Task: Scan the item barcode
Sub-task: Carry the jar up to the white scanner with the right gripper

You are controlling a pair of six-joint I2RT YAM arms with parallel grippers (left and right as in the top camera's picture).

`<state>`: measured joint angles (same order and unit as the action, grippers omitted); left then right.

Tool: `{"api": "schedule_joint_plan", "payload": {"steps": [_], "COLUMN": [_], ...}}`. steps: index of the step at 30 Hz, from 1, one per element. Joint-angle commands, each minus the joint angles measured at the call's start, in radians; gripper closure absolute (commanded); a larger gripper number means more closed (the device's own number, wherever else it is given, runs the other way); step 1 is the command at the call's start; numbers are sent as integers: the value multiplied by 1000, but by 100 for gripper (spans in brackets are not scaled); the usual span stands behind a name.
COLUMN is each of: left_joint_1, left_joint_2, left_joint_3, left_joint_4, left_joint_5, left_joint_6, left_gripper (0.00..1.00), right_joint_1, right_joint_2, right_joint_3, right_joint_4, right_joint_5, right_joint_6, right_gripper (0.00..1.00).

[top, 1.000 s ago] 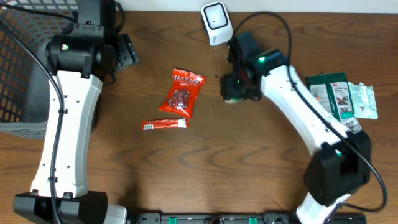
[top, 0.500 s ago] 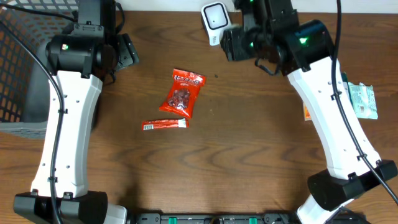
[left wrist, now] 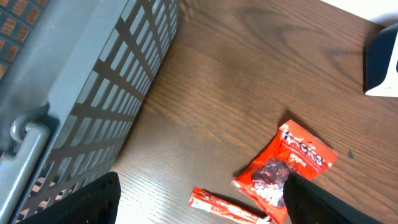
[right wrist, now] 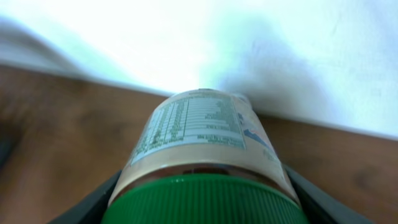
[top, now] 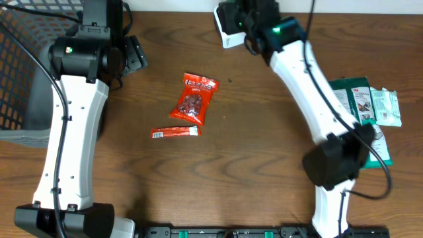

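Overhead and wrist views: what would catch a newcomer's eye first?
The right wrist view is filled by a green-capped bottle, its printed label facing the camera, clamped in the right gripper. Overhead, that arm reaches up to the white scanner at the top of the picture. A red snack packet and a thin red stick packet lie mid-frame, and the left gripper hangs open near the grey basket.

Green-capped bottle point(right wrist: 202, 149), pale printed label up, is gripped lengthwise; white scanner point(top: 227, 28) stands at the back.
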<state>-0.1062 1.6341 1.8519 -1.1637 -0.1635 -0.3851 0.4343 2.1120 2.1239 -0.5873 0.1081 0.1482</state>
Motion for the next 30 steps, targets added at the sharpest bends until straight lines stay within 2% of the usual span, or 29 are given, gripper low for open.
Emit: {"api": "schedule_joint_plan", "payload": {"steps": [1, 9, 15, 26, 30], "left_joint_1": [3, 3, 3, 3, 3], "left_joint_2": [-20, -20, -20, -20, -20], "left_joint_3": [5, 5, 5, 5, 5], "left_joint_4": [-3, -3, -3, -3, -3], "left_joint_5": [-9, -9, -9, -9, -9], "left_joint_6": [6, 6, 6, 6, 6], "left_gripper": [16, 16, 16, 16, 16], "right_joint_1": [-15, -43, -65, -72, -74], "right_joint_2": [90, 251, 329, 348, 344], "right_joint_3": [5, 5, 5, 5, 5], "right_joint_4": [169, 472, 619, 678, 679], "right_joint_5": [108, 108, 103, 43, 44], "right_joint_6": [-16, -16, -15, -15, -15], "right_gripper": [80, 77, 78, 79, 85]}}
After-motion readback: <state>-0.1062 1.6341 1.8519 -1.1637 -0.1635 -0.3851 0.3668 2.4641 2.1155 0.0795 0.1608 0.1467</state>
